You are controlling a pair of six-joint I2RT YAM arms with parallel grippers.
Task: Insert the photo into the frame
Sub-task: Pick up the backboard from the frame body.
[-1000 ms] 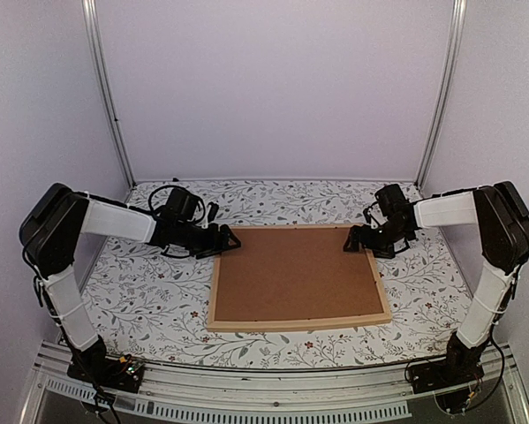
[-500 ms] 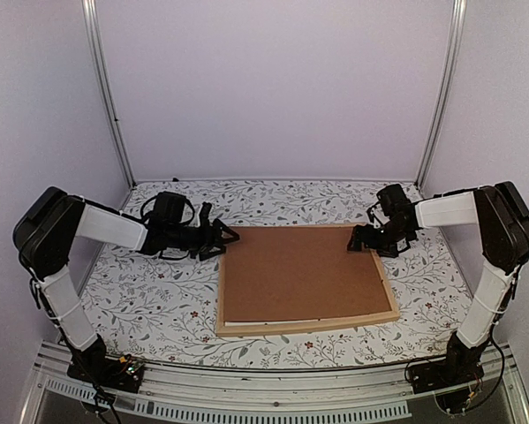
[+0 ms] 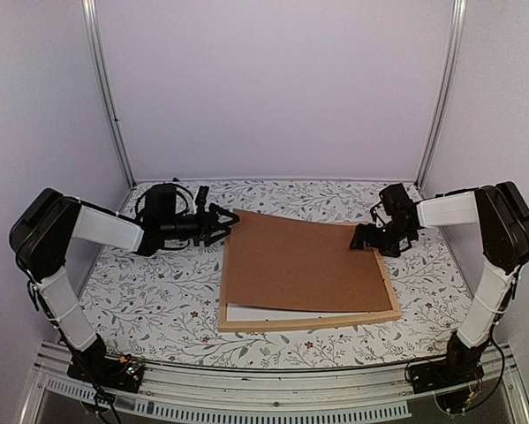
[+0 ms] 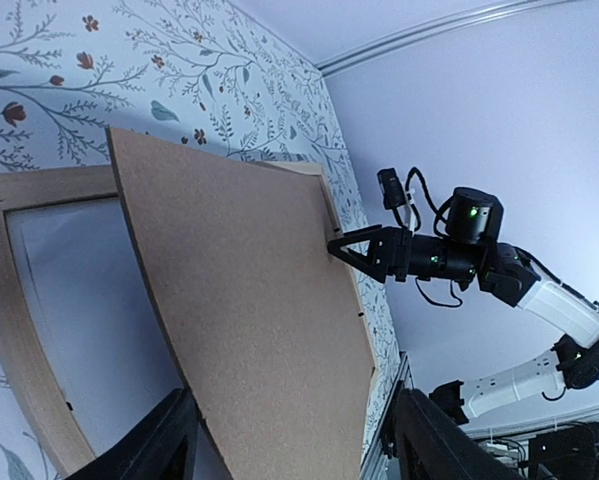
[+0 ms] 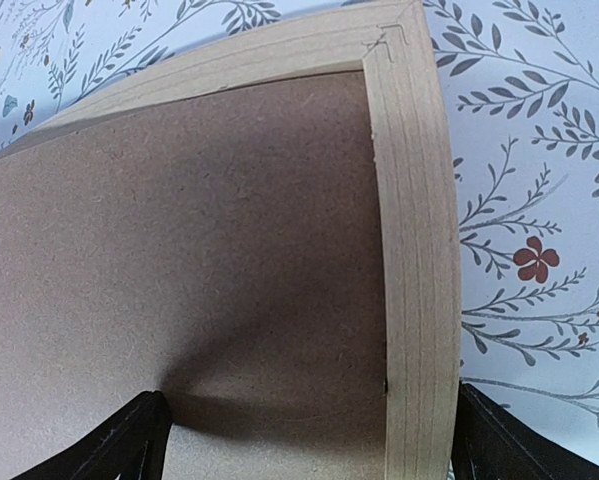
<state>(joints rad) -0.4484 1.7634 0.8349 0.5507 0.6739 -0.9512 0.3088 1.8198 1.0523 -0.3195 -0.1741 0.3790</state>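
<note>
The light wood frame (image 3: 308, 321) lies flat on the floral table, also seen in the wrist views (image 4: 9, 290) (image 5: 414, 250). A brown backing board (image 3: 299, 261) rests in it, its far left corner tilted up off the frame. My left gripper (image 3: 222, 223) is at that raised corner, and the board (image 4: 249, 270) passes between its wide-apart jaws (image 4: 294, 420). A white sheet (image 3: 260, 313) (image 4: 89, 300) shows in the frame under the board; whether it is the photo I cannot tell. My right gripper (image 3: 361, 240) (image 5: 309, 410) is open over the board (image 5: 179, 230) and the frame's far right rail.
The floral tablecloth (image 3: 158, 300) surrounds the frame. White walls and two metal uprights (image 3: 105, 97) close off the back. A metal rail (image 3: 273, 389) runs along the near edge by the arm bases.
My left gripper has risen, tilting the board's left side up off the frame and uncovering the white sheet. The frame has slid slightly right. The right arm has hardly moved.
</note>
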